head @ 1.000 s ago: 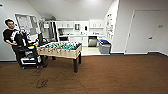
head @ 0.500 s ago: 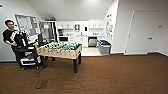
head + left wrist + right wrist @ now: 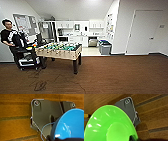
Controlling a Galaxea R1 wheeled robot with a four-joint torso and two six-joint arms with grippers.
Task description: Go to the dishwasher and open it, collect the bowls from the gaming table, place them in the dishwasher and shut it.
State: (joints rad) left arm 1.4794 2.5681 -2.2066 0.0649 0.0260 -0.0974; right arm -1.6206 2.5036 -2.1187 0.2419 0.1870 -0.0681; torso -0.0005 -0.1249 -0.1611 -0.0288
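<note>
Person (image 3: 10, 37) left of foosball table (image 3: 60, 51)

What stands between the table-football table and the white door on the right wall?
In the head view, bare brown wooden floor separates table-football table from white door.

Foosball table (image 3: 60, 51) blocks left; wood floor (image 3: 120, 75) right open.

Blue bowl (image 3: 70, 125), green bowl (image 3: 109, 125)
</note>
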